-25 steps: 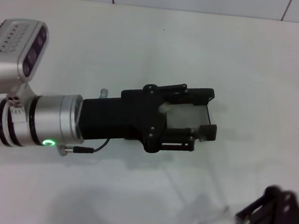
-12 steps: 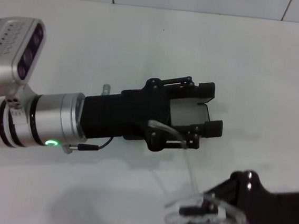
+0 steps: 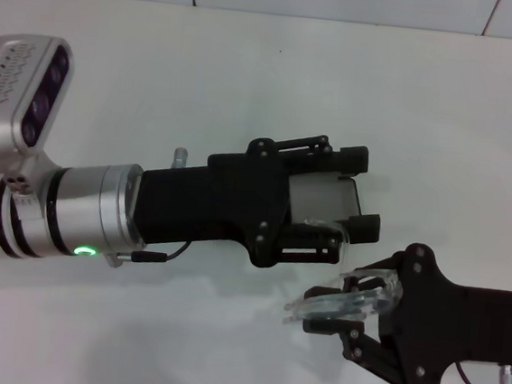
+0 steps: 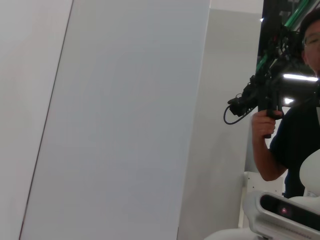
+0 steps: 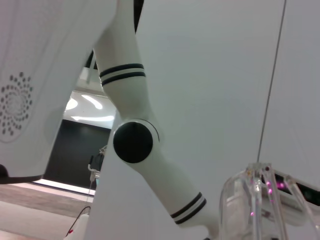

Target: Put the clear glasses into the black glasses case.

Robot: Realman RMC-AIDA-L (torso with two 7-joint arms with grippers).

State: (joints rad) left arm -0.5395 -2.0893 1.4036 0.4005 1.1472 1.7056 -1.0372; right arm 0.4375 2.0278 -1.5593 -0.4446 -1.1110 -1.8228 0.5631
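In the head view my left gripper (image 3: 359, 191) reaches in from the left, shut on the black glasses case (image 3: 324, 199). The case is held off the table with its grey lining showing between the fingers. Just below and to the right, my right gripper (image 3: 356, 311) is shut on the clear glasses (image 3: 341, 302). The glasses lie roughly flat in its grasp. One clear temple curves up to the case's near edge. The right wrist view shows part of the clear glasses (image 5: 254, 200) close to the camera.
The white table (image 3: 249, 73) lies under both arms, with a tiled wall behind it. The left wrist view looks out at a person (image 4: 295, 125) holding a black device beside a grey wall. A white robot arm (image 5: 132, 140) fills the right wrist view.
My right gripper has come up and to the left from the bottom right corner, carrying the clear glasses close under the case. The left gripper and the case have barely moved.
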